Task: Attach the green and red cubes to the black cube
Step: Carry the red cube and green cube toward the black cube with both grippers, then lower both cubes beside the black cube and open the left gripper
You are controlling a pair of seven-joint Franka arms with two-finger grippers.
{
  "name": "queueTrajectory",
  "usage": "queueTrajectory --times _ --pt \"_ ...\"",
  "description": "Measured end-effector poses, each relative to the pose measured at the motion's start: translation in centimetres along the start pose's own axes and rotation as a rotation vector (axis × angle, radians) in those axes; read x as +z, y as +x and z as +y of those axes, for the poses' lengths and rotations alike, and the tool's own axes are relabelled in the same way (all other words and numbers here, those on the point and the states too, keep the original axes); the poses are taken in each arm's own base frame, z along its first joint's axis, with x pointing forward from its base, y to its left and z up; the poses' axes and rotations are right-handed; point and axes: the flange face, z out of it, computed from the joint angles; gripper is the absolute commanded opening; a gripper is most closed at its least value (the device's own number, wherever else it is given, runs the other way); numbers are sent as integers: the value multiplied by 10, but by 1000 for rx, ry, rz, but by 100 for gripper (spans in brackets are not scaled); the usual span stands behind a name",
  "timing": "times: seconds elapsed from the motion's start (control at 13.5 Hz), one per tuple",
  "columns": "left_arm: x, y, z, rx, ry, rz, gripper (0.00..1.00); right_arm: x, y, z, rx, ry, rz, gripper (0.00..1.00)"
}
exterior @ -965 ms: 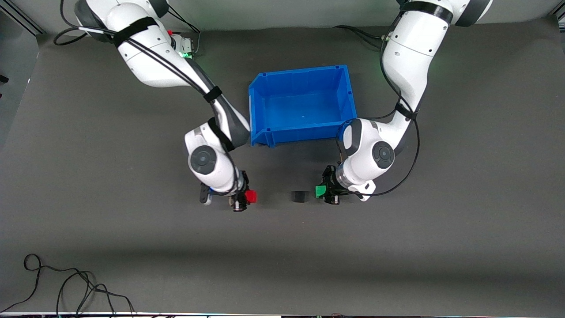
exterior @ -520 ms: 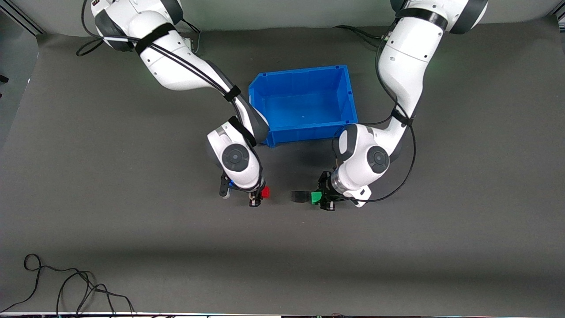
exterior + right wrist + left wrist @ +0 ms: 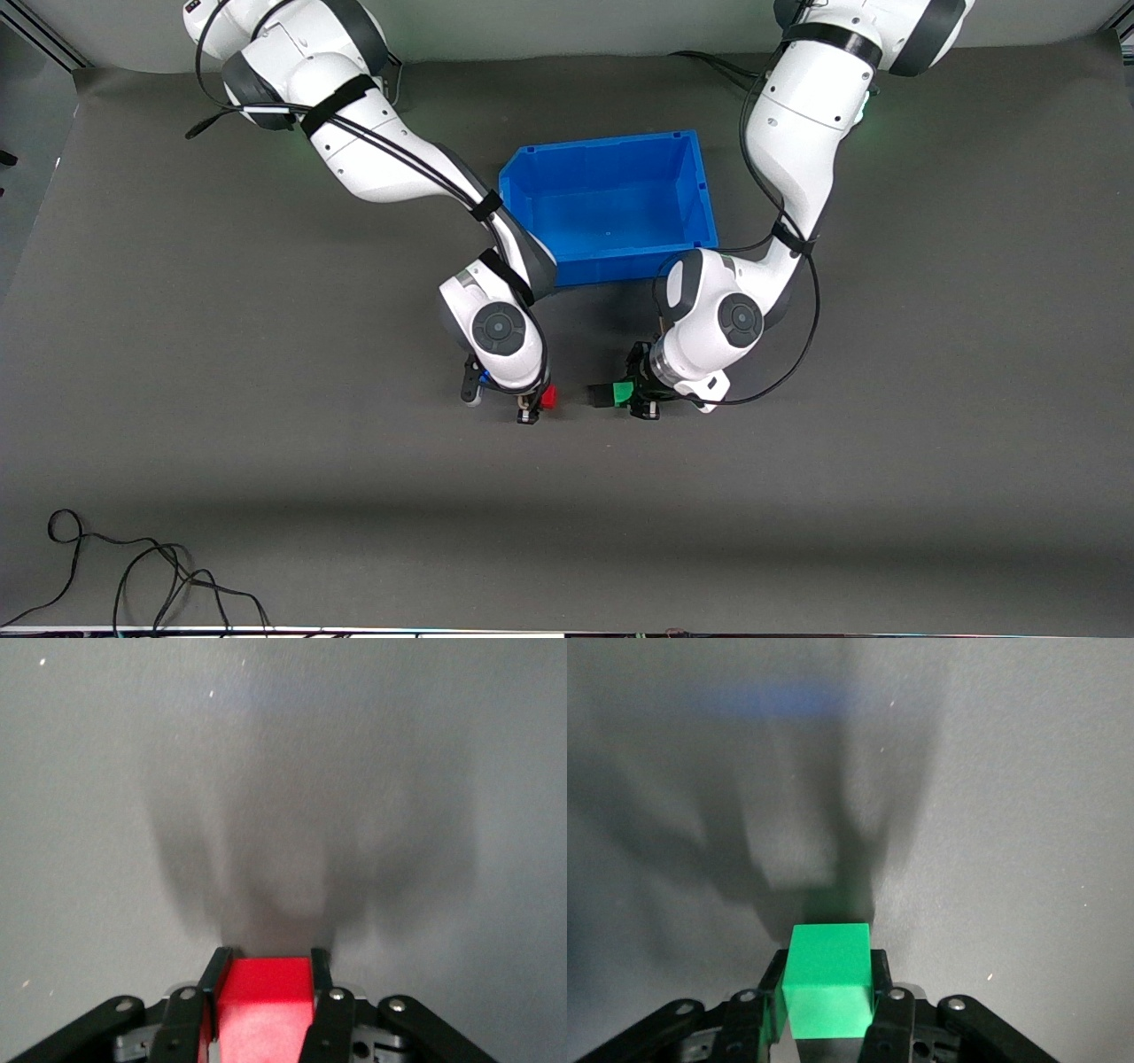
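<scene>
- Down on the grey mat (image 3: pixel 266 399), seen from the front camera, the black cube (image 3: pixel 601 395) sits nearer the camera than the blue bin (image 3: pixel 609 211), roughly level with both grippers.
- The left gripper (image 3: pixel 640 396) comes in low from the left arm's end of the table, fingers clamped on the green cube (image 3: pixel 624 392). That green cube looks pressed right against the black cube's side; I can't make out any gap between them.
- The right gripper (image 3: pixel 534 403) is low at the right arm's side of the black cube, closed on the red cube (image 3: pixel 548 397). There's a clear strip of mat between red and black, so those two are apart.
- A loose black cable (image 3: pixel 133 567) lies coiled near the front edge of the table, toward the right arm's end.
- Over to the left wrist view: the green cube (image 3: pixel 828 980) is squeezed between the two black fingers (image 3: pixel 897 1014), with shadowed mat ahead of it. The black cube is just showing here, below the green one at the bottom edge.
- And the right wrist view: the red cube (image 3: pixel 265 1003) is pinched between the fingers (image 3: pixel 325 1010), soft shadows falling on bare mat in front of it.
</scene>
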Motion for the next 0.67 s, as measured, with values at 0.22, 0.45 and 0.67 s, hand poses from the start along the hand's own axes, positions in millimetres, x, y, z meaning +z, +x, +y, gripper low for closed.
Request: queueTrajectory --times 0.22,0.45,0.67 --pt "2 -13 -3 -38 -12 -9 6 -6 -5 -4 21 12 -12 0" --pt "9 -22 -9 -59 -30 -13 6 -7 -13 4 31 13 -15 0" --pt "11 -29 -10 -66 -36 -19 6 -3 -21 13 26 9 -10 0"
